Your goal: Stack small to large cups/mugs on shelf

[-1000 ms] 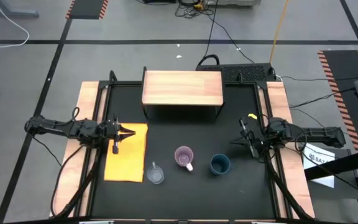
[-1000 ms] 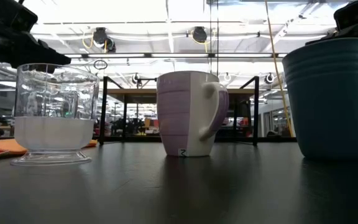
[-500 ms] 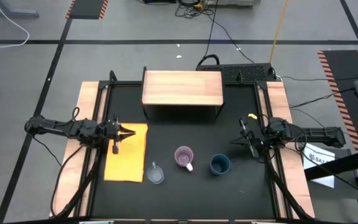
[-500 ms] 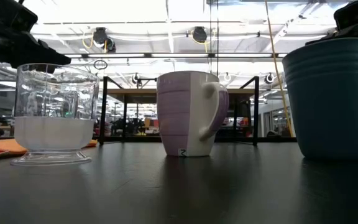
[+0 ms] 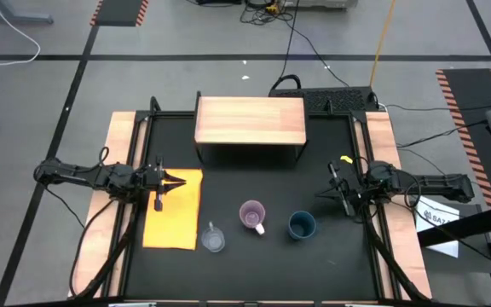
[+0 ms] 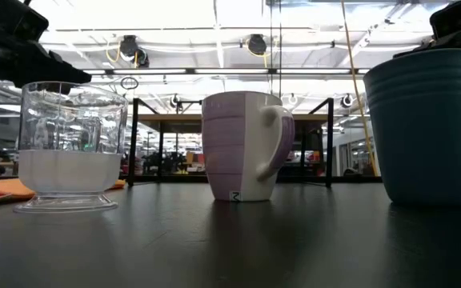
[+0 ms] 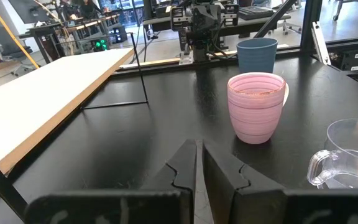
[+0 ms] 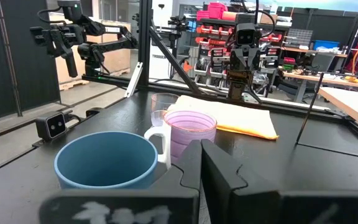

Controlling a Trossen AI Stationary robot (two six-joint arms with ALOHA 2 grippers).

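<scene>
I see both claws clenched, empty; the tiny clear glass cup [image 5: 214, 240] looks fragile, slippery — I'd grip its rim.

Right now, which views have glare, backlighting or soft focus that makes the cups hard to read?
Low view: bright ceiling lights backlight the scene, so the blue cup reads dark, and the glass cup shows background through it. Left wrist view: the glass cup is cut off at the edge. High view: even light, no glare, cups small.
</scene>
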